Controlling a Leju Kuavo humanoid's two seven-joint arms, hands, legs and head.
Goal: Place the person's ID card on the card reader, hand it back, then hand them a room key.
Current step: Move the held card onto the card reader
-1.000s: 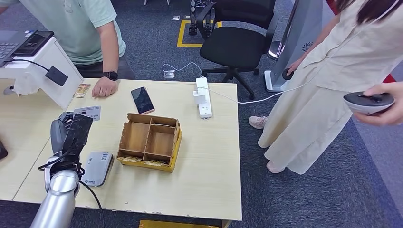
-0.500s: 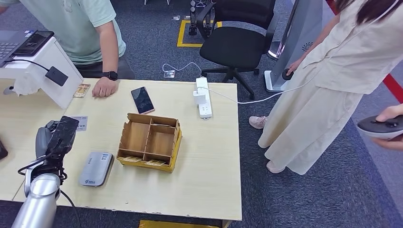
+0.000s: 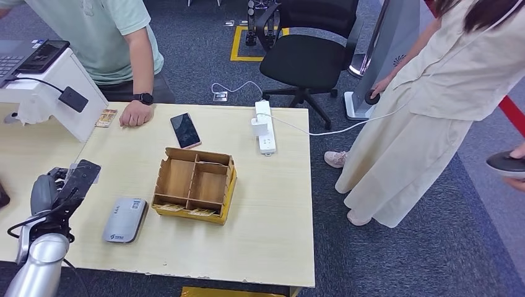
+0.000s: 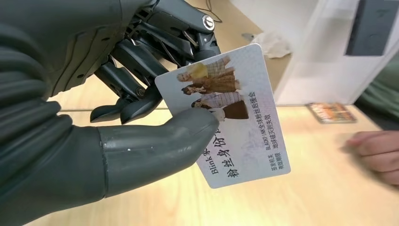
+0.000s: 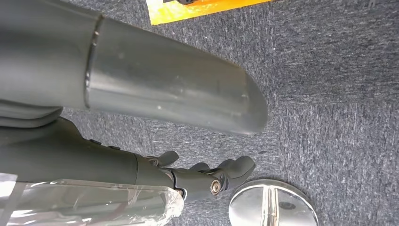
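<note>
Small part of ID card (image 4: 230, 117) hidden behind left hand (image 4: 117, 113) thumb.

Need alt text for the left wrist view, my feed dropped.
The left robot hand pinches an ID card between thumb and fingers, above the wooden table. A person's hand rests on the table beyond it.
</note>
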